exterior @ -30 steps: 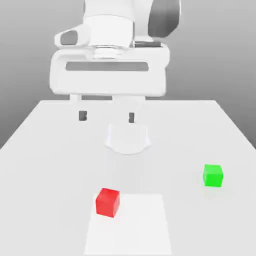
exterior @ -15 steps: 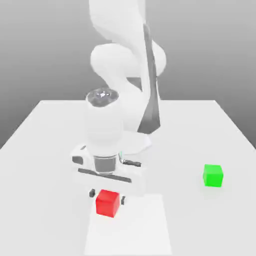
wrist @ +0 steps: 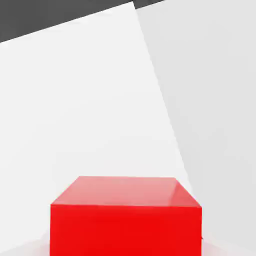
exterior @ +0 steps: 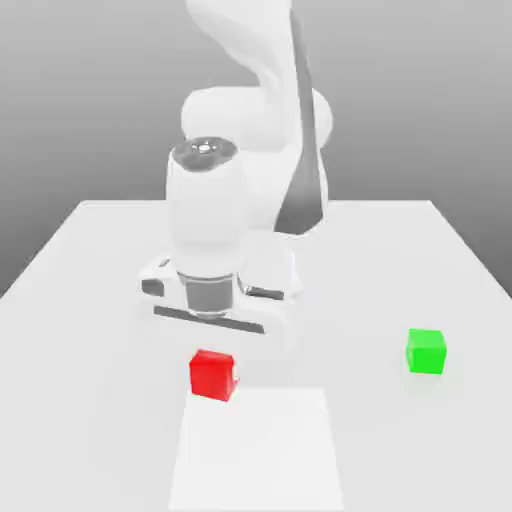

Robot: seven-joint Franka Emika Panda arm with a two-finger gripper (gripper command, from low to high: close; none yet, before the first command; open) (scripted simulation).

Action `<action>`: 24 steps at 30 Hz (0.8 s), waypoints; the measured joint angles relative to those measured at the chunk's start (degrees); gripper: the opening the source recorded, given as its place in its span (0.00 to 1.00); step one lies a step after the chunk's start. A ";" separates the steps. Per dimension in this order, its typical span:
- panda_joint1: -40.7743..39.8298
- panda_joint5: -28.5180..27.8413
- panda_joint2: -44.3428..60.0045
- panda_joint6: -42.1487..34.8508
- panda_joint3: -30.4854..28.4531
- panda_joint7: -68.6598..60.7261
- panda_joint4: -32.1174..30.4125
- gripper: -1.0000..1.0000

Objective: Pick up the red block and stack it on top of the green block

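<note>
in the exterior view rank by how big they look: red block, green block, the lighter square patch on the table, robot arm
1. robot arm, by far the largest
2. lighter square patch
3. red block and green block: they look alike in size, so no ranking between them

The red block [exterior: 213, 375] sits just under the gripper [exterior: 215, 362], well apart from the green block [exterior: 426, 351] toward the exterior view's right.

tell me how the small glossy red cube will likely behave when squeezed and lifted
The small glossy red cube looks rigid with flat faces, so it probably won't roll or tip. Its shiny finish in the hand view suggests it could slip under a light grip.
</note>
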 joint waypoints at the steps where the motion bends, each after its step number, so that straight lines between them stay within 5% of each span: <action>1: 1.89 0.27 -0.52 -0.41 0.70 -2.05 -0.10 0.00; 19: 33.25 7.43 -8.71 -6.75 16.40 -42.09 -1.72 0.00; 24: 33.38 2.54 -0.97 0.64 17.90 -40.80 -1.54 0.00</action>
